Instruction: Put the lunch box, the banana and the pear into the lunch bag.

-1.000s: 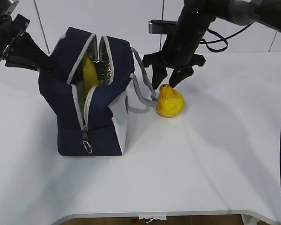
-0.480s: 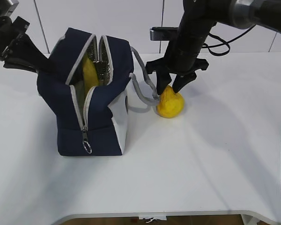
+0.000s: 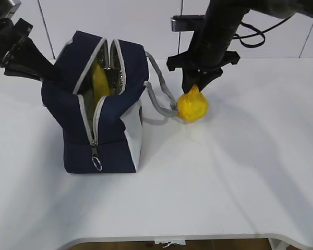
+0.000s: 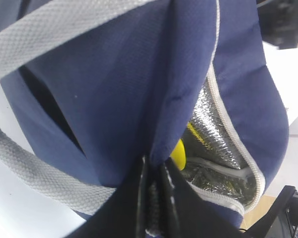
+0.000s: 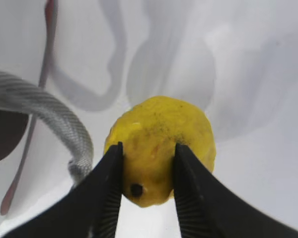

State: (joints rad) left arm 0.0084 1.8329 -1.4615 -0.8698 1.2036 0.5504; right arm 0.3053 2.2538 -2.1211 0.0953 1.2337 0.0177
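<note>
The navy lunch bag (image 3: 78, 148) stands open on the white table, left of centre, its silver lining (image 4: 216, 131) showing. The yellow banana (image 3: 99, 80) stands inside it, and a bit of the banana (image 4: 179, 151) shows in the left wrist view. My left gripper (image 3: 48, 74) is shut on the bag's navy fabric (image 4: 119, 89) at its far left edge, the jaws (image 4: 154, 171) pinching a fold. The pear (image 3: 193, 107) is just right of the bag, neck up. My right gripper (image 3: 197, 82) is shut on the pear's (image 5: 161, 129) neck from above, both fingers (image 5: 111, 173) touching it. The lunch box is out of view.
A grey webbing handle (image 3: 157, 96) loops out from the bag's right side and lies against the pear; it passes left of my right gripper (image 5: 54, 121). The zipper pull ring (image 3: 97, 164) hangs at the bag's front. The table's front edge (image 3: 172, 239) runs along the bottom.
My right gripper came down over the pear and closed on its neck. The pear turned upright and shifted slightly right. The left gripper and the bag stayed put.
</note>
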